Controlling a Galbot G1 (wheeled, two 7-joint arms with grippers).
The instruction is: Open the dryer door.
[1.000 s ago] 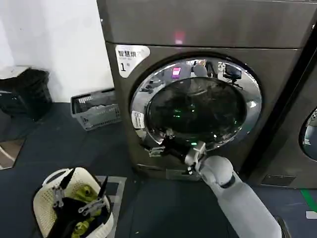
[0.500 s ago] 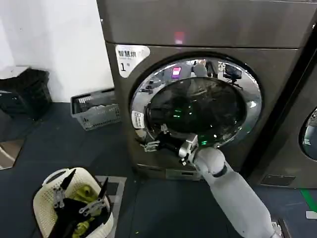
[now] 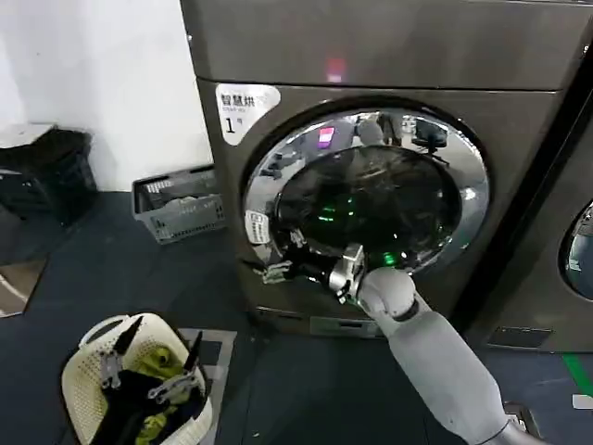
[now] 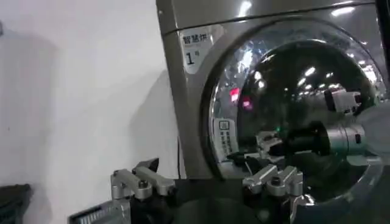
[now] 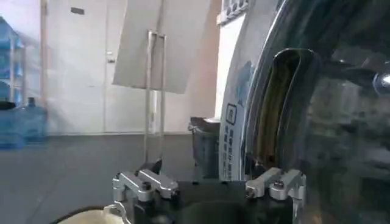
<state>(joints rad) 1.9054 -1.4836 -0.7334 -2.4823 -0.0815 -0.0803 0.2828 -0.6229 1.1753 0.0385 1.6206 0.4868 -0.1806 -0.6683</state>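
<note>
Right gripper (image 3: pixel 278 267) at dryer door (image 3: pixel 366 190) lower-left rim, jaws spread.

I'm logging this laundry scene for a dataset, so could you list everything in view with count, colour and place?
dryer: one, bronze-grey, centre, white "1" sticker at upper left, pink light lit on top panel.
dryer door: one, chrome ring around dark glass, on the dryer front.
neighbouring machine: one, grey, partly seen at right.
crate: one, grey, on the floor by the white wall, left of the dryer.
laundry basket: one, cream, floor at lower left.
left hand: one, fingers apart, over the laundry basket.
right hand: one, fingers apart, at the door's lower-left edge.
</note>
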